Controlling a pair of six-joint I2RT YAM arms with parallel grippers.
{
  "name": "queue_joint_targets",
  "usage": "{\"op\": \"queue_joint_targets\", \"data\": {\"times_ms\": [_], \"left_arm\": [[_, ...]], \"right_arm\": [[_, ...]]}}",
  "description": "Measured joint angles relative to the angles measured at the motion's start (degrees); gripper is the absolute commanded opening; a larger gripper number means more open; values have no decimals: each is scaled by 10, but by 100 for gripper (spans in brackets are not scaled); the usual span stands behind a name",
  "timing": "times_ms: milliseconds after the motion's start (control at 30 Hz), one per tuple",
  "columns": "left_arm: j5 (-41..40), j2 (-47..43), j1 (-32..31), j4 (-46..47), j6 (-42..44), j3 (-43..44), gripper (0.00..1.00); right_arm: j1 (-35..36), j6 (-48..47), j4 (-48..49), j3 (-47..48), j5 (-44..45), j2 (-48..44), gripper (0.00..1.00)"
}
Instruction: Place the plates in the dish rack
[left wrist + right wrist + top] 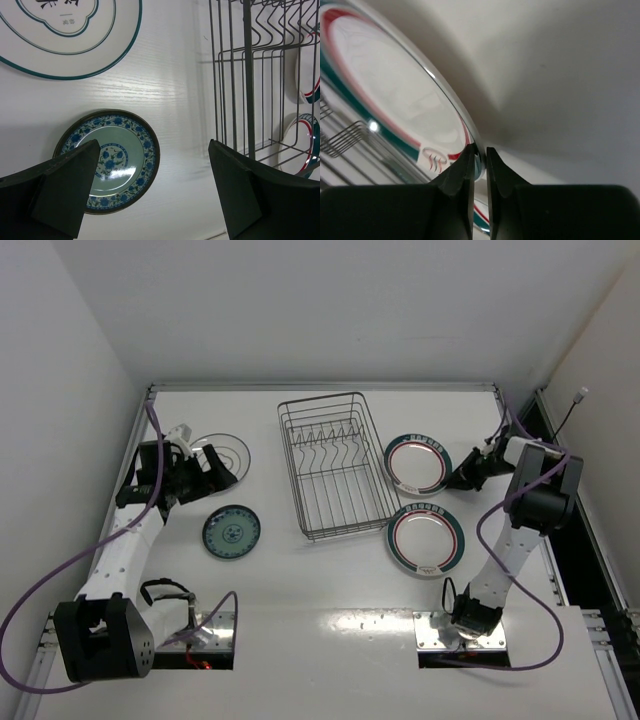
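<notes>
Right gripper [479,152] pinching rim of far white plate [390,100], left gripper [152,147] wide open, empty

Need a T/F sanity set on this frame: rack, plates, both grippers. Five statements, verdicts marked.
1. The dish rack holds no plates yet. True.
2. The right gripper pinches the rim of the far rimmed plate. True.
3. The left gripper is clamped on the teal plate. False: its jaws stand wide open and hold nothing; the teal plate shows beneath and between its fingers.
4. The teal plate lies right of the dish rack in the top view. False: it lies to the rack's left.
5. The near rimmed plate sits right of the dish rack in the top view. True.
</notes>
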Motion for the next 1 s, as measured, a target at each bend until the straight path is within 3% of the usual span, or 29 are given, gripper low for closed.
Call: {"op": "queue_joint_targets", "data": {"times_ms": [33,300,500,600,767,1000], "left_arm": [[0,0,0,0,0,0,88],[-1,4,0,-1,0,0,88],[-2,11,0,-4,0,0,88],[-4,11,0,-7,0,0,88],[-7,11,0,-9,1,0,88],[-8,11,0,-10,3,0,88]], "right_arm": [[0,3,2,0,-5,3,0],[6,10,0,11,12,-23,0],[50,11,-40,112,168,-156,0],[100,4,-40,166,271,-236,0],[243,-21,-18,208,405,-324,0],[394,-79,-23,209,530,-293,0]]}}
